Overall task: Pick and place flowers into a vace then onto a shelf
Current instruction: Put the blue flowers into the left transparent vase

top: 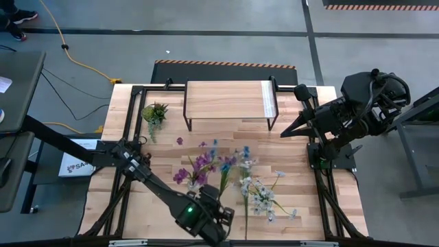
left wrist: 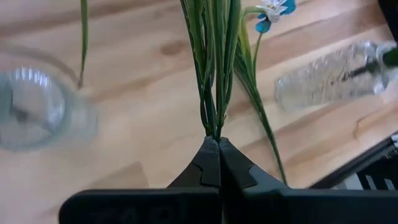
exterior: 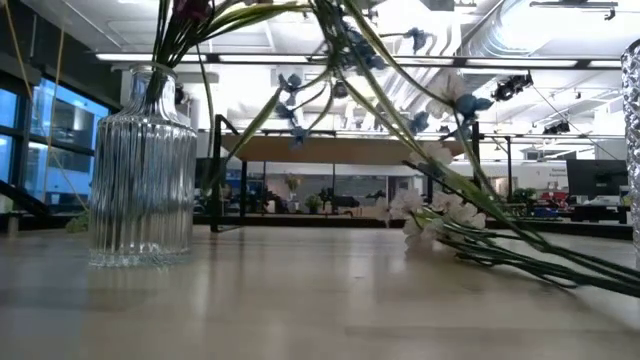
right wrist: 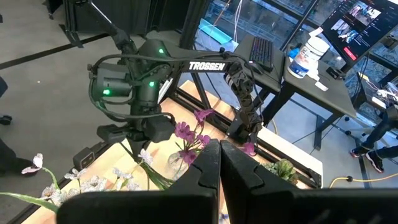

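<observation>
My left gripper [left wrist: 219,140] is near the table's near edge [top: 218,211], shut on a bunch of green stems with blue blossoms [top: 228,163]. A ribbed clear glass vase [exterior: 140,170] stands beside it [left wrist: 31,106] and holds the purple flowers [top: 197,167] by their stems. The white-pale pink flowers [top: 260,195] lie flat on the tabletop [exterior: 440,225]. The shelf [top: 230,103] stands at the far side on black legs. My right gripper [right wrist: 219,152] is shut and hovers off the shelf's right end [top: 285,132]. My left gripper pinches several green stems together near their lower ends [left wrist: 214,127] between its two fingers. The stems run straight on from the fingertips, toward the table's far side. In the low view the blue blossoms [exterior: 290,85] hang in the air above the tabletop.
A small green potted plant [top: 154,113] stands left of the shelf. A second clear glass vessel [left wrist: 329,74] sits to the right of the held stems and shows at the low view's right edge [exterior: 632,150]. A purple blossom [top: 180,140] sticks out from the flowers in the vase.
</observation>
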### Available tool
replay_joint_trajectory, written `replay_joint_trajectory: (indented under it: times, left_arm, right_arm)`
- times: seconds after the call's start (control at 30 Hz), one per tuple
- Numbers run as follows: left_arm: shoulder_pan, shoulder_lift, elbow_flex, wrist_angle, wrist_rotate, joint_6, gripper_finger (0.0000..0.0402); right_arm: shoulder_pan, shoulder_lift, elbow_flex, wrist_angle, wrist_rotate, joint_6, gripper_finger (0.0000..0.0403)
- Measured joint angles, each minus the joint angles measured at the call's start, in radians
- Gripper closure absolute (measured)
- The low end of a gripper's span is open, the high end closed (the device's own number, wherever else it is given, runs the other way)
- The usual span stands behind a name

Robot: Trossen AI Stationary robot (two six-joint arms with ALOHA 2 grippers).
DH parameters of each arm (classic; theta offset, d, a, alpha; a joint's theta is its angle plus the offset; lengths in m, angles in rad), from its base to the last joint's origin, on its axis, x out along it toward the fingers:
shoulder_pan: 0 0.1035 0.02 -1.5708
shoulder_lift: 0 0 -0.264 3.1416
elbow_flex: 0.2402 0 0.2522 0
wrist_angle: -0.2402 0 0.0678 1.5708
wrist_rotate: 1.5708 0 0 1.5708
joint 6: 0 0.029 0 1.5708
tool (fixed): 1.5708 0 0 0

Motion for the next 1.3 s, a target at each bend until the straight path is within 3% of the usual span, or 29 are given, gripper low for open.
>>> replay_joint_trajectory:
  times: [0.43, 0.6, 1.1, 1.3]
  left_arm:
    - [0.081, -0.002, 0.000, 0.019, -0.051, 0.185, 0.0379]
    - [0.081, -0.002, 0.002, 0.029, -0.066, 0.194, 0.0379]
    - [0.079, -0.033, 0.005, 0.052, -0.255, 0.206, 0.0379]
    - [0.079, -0.048, 0.006, 0.051, -0.258, 0.211, 0.0379]
  right_arm:
    - [0.000, 0.000, 0.000, -0.009, 0.000, 0.000, 0.0402]
    - [0.000, 0.000, 0.000, -0.014, 0.000, 0.000, 0.0402]
    - [0.000, 0.000, 0.000, -0.023, 0.000, -0.008, 0.0402]
    - [0.000, 0.000, 0.000, -0.023, 0.000, -0.014, 0.0403]
